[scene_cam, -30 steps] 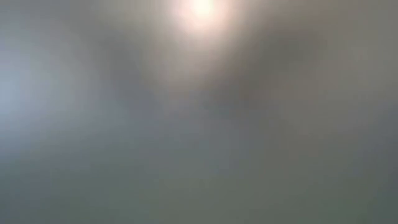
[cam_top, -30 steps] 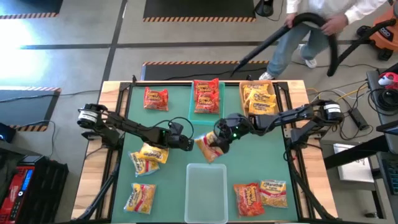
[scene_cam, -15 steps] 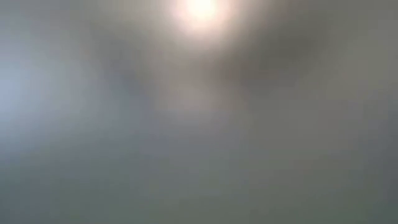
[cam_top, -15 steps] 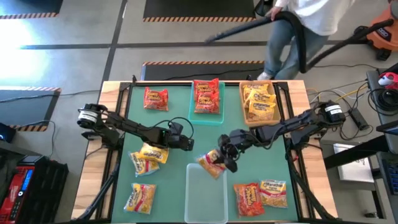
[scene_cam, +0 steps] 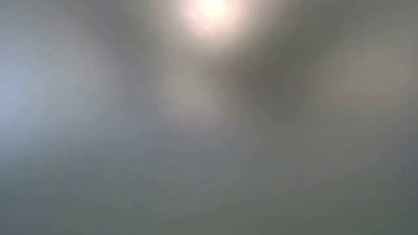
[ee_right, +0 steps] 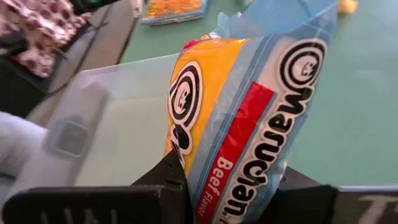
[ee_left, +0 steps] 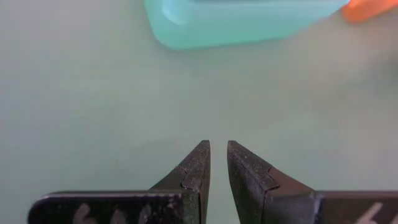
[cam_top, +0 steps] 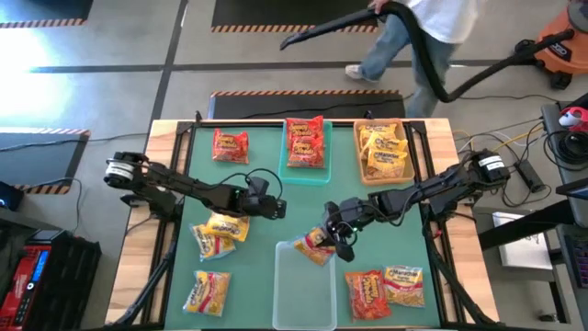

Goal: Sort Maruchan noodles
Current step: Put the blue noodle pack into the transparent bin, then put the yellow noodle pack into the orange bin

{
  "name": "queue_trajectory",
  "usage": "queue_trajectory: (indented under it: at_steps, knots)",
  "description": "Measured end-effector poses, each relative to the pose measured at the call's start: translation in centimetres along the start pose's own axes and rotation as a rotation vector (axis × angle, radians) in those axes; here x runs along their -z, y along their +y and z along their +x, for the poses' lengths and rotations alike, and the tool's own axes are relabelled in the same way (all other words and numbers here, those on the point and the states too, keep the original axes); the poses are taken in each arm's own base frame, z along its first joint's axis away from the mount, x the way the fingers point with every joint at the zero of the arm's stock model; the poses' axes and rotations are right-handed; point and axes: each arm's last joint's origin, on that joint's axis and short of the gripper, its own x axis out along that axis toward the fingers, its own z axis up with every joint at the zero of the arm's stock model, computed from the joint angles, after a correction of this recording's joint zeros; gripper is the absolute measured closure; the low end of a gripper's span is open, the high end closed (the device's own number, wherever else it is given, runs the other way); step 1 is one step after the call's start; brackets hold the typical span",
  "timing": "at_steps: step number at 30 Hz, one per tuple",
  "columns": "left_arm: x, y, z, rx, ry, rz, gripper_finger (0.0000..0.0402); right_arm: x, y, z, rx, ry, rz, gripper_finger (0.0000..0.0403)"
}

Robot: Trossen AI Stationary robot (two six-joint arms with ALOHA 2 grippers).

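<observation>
My right gripper (cam_top: 334, 236) is shut on a yellow-orange Maruchan beef packet (cam_top: 314, 247) with blue edges and a red stripe, just over the far rim of the clear bin (cam_top: 305, 292). My left gripper (cam_top: 278, 211) hovers shut over bare green mat near the teal bin (ee_left: 236, 22) and touches nothing. Red packets lie in the teal bin (cam_top: 284, 158); yellow ones fill the tan bin (cam_top: 359, 152). Loose packets lie flat on the mat: one red (cam_top: 231, 144), three yellow (cam_top: 220, 228) (cam_top: 207, 291), and a red-orange and yellow pair (cam_top: 384, 288). The low view shows only blur. My right gripper (ee_right: 230, 186) pinches the beef packet between its two fingers by one end (ee_right: 214, 177). The rest of the packet stands out beyond the fingertips. It is held above the clear bin's far rim; whether it touches the rim I cannot tell.
The clear bin (ee_right: 118, 118) sits at the table's near middle, the teal and tan bins at the far edge. Bare mat (cam_top: 276, 184) lies between them. Beyond the far edge a person (cam_top: 413, 37) moves with a dark vacuum hose.
My right gripper has carried the beef packet from the middle of the table toward the near edge, bringing it over the clear bin's far rim. The person behind the table has walked to the left with the hose.
</observation>
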Motion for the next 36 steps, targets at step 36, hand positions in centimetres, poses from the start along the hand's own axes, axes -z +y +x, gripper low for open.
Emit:
queue_trajectory:
  at_steps: [36]
  knots:
    - [-2.2,-1.2,-5.7,0.255,0.022,0.041,0.0364,-0.4,-0.5,0.2,0.008,-0.037,-0.017,0.0229]
